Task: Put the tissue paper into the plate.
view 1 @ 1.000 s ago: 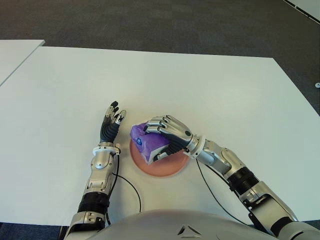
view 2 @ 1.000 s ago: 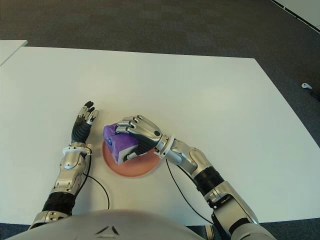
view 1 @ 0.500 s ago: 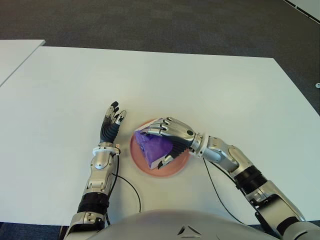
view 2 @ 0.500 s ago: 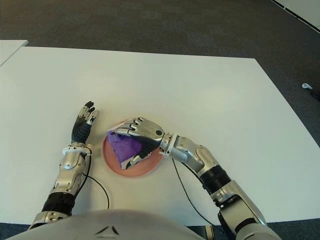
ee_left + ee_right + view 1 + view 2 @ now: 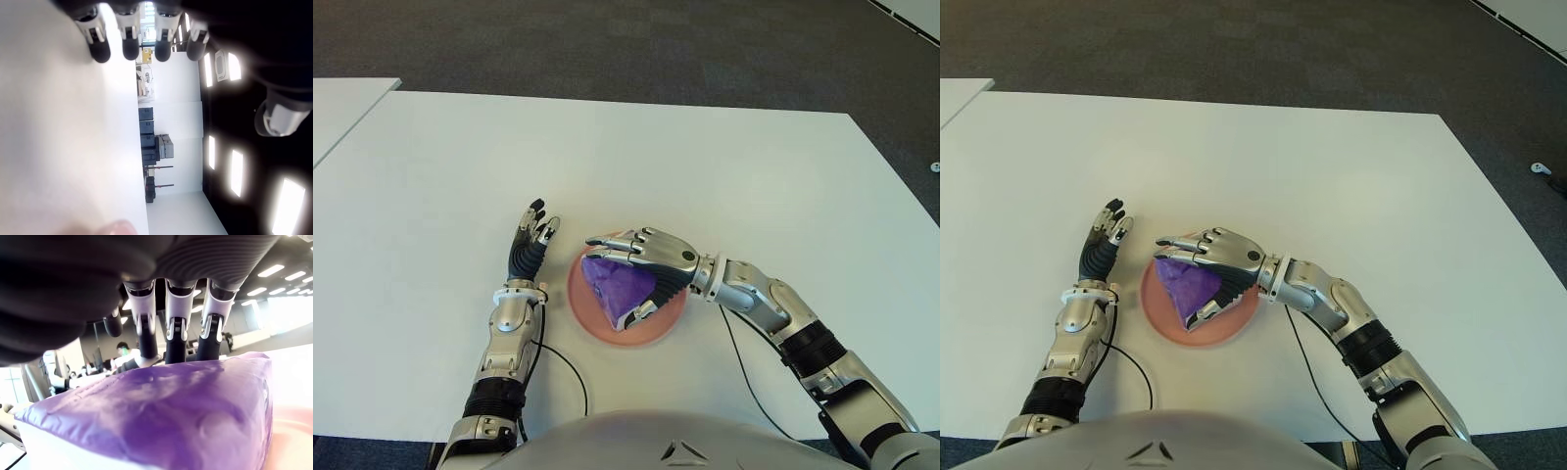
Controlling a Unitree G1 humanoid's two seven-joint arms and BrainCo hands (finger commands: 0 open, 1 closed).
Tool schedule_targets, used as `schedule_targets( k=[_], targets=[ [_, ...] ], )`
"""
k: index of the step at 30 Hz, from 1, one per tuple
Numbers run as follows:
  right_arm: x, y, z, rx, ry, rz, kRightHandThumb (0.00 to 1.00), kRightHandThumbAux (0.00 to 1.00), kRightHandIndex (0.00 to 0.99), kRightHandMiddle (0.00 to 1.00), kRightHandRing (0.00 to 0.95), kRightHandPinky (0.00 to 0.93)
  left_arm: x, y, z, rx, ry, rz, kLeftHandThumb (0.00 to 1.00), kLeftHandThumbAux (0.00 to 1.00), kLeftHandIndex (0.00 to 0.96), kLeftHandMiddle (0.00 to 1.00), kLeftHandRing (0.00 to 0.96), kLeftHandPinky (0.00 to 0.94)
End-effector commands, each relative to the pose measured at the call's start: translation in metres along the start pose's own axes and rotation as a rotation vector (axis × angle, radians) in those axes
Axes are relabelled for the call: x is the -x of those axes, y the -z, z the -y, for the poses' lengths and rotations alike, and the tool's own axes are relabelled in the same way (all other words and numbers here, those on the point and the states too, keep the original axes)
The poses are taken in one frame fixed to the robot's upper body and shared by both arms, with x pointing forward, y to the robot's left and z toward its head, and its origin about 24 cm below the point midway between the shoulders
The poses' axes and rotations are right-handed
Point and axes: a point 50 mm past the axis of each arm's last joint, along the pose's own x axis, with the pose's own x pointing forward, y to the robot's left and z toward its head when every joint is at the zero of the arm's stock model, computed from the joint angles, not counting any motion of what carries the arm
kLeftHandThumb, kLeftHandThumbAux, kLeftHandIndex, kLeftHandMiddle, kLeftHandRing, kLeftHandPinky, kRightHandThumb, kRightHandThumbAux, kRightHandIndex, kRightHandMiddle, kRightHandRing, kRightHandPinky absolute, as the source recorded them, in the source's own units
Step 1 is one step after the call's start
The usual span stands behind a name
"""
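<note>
Right wrist view shows the tissue paper (image 5: 161, 416) from close by: a soft pack in glossy purple wrapping, its top slightly dimpled and creased, with a white strip showing along one lower edge and a corner rising toward the far side. Three fingers (image 5: 176, 323) of the right hand (image 5: 646, 262) extend straight above the pack with their tips hidden behind its far edge, and the hand is released and spread rather than clasped around it.

From the head camera, the pack appears as a purple wedge with one pale end face, lying inside the plate (image 5: 582, 313), a round pinkish-orange dish on the white table (image 5: 724, 176). The pack covers much of the plate's middle, and the plate's rim shows around it on the robot's left and near sides. The right hand reaches in from the robot's right, palm down over the pack, fingers stretched out over its far edge and thumb near its lower corner; whether the thumb touches the wrapping cannot be told.

The left hand (image 5: 530, 240) shows just beside the plate on its left side, fingers straight and relaxed, holding nothing.
</note>
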Motion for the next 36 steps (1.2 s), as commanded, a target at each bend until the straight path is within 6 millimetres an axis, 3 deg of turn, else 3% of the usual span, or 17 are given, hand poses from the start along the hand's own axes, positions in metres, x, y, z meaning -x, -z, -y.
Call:
schedule_targets(
  k=[1, 7, 12, 19, 26, 30, 33, 36],
  targets=[
    [0.006, 0.002, -0.002, -0.012, -0.031, -0.013, 0.06, 0.273, 0.0, 0.0, 0.0, 0.0, 0.011, 0.017, -0.003, -0.007, 0.004, -0.09, 0.0, 0.418, 0.0, 0.0, 0.0, 0.0],
    [0.009, 0.002, 0.01, -0.03, 0.005, -0.004, 0.06, 0.271, 0.0, 0.0, 0.0, 0.0, 0.011, 0.018, -0.004, -0.006, 0.008, -0.088, 0.0, 0.422, 0.0, 0.0, 0.0, 0.0],
    [0.01, 0.0, 0.033, -0.066, 0.063, 0.005, 0.067, 0.269, 0.0, 0.0, 0.0, 0.0, 0.01, 0.019, -0.005, 0.001, 0.01, -0.077, 0.0, 0.43, 0.0, 0.0, 0.0, 0.0],
    [0.014, 0.005, 0.042, -0.205, 0.126, -0.017, 0.067, 0.283, 0.0, 0.0, 0.0, 0.0, 0.009, 0.02, -0.005, 0.003, 0.011, -0.068, 0.0, 0.433, 0.0, 0.0, 0.0, 0.0],
    [0.031, 0.04, 0.088, -0.361, 0.448, -0.111, 0.099, 0.263, 0.0, 0.0, 0.0, 0.0, 0.008, 0.019, -0.005, -0.002, 0.013, -0.064, 0.0, 0.406, 0.0, 0.0, 0.0, 0.0],
    [0.036, 0.061, 0.074, -0.525, 0.624, -0.15, 0.123, 0.244, 0.0, 0.0, 0.0, 0.0, 0.008, 0.019, -0.004, -0.001, 0.014, -0.067, 0.0, 0.393, 0.0, 0.0, 0.0, 0.0],
    [0.055, 0.077, 0.071, -0.629, 0.792, -0.195, 0.114, 0.239, 0.0, 0.0, 0.0, 0.0, 0.008, 0.018, -0.003, 0.002, 0.014, -0.065, 0.0, 0.39, 0.0, 0.0, 0.0, 0.0],
    [0.057, 0.081, 0.066, -0.688, 0.926, -0.201, 0.09, 0.264, 0.0, 0.0, 0.0, 0.0, 0.008, 0.017, -0.003, 0.004, 0.014, -0.068, 0.0, 0.393, 0.0, 0.0, 0.0, 0.0]
  ],
)
